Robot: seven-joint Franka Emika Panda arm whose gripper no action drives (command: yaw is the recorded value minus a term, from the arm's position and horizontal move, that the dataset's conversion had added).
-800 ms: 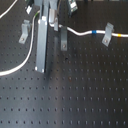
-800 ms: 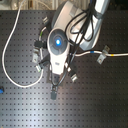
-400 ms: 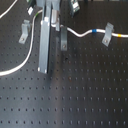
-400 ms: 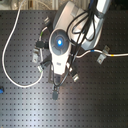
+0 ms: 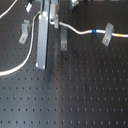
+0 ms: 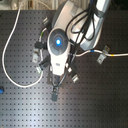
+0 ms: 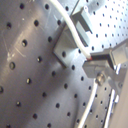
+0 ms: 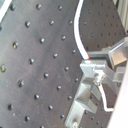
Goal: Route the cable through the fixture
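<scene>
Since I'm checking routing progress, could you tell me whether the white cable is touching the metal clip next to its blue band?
Touching. In the first exterior view, the cable runs straight into the clip just past the blue band, with no visible gap.

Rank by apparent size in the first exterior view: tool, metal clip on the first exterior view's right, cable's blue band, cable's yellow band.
1. tool, by far the largest.
2. metal clip.
3. blue band and yellow band on the cable: they look alike, so not ranked.

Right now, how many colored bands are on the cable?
2. In the first exterior view, the blue band and yellow band flank the metal clip, blue on the first exterior view's left. More may be hidden.
</scene>
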